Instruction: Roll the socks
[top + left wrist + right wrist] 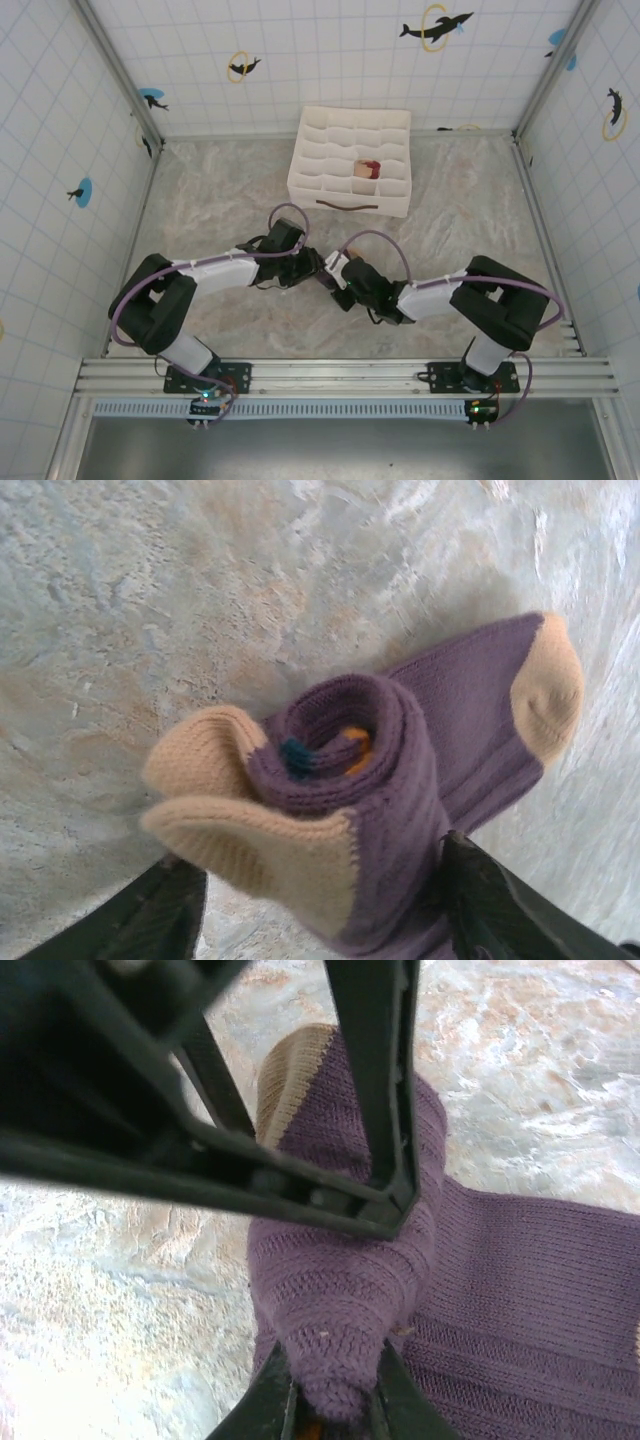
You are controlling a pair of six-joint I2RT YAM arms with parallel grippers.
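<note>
A dark purple sock with tan heel and toe lies on the marbled table, its near part wound into a roll. The toe end trails flat to the right. My left gripper is open, its black fingers standing on either side of the roll. My right gripper is shut on the narrow end of the purple roll. The left gripper's frame crosses above it. Both grippers meet at mid-table. A beige and dark red sock sits bundled in a cell of the box.
The white gridded organiser box stands at the back centre of the table. Tiled walls enclose the table on three sides. Open marbled surface lies left and right of the grippers.
</note>
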